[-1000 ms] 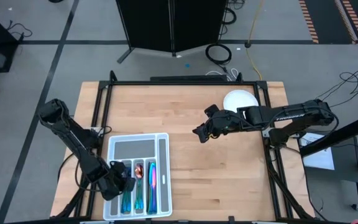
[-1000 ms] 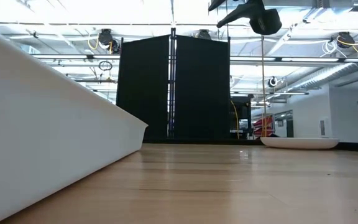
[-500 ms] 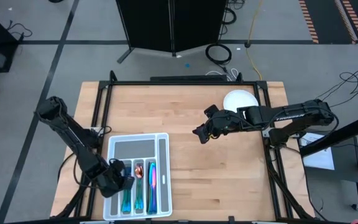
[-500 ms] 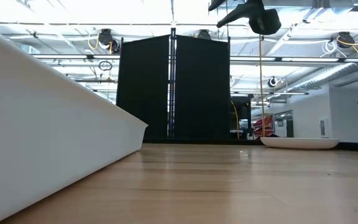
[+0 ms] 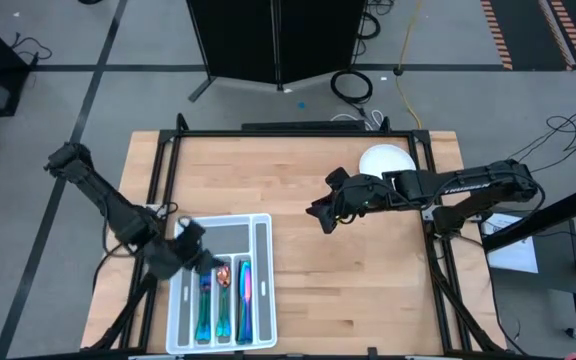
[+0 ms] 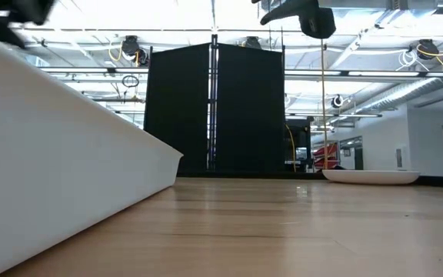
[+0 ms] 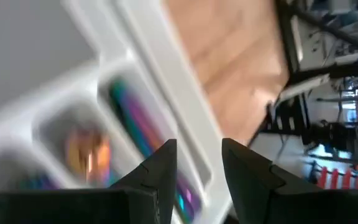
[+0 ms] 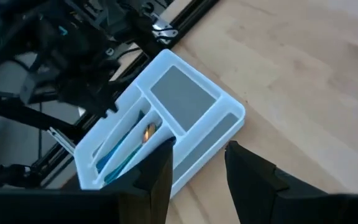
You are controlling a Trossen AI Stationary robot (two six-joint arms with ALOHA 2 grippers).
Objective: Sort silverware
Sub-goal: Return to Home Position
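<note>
Tabletop open front-right; silverware in tray; left tool over tray.

Overhead camera looks straight down on the bench; a bench-level camera faces the room; both wrist cameras share the white tray.

Grey floor, black partition behind wooden table (bright ceiling lights overhead), coiled cable beyond.
</note>
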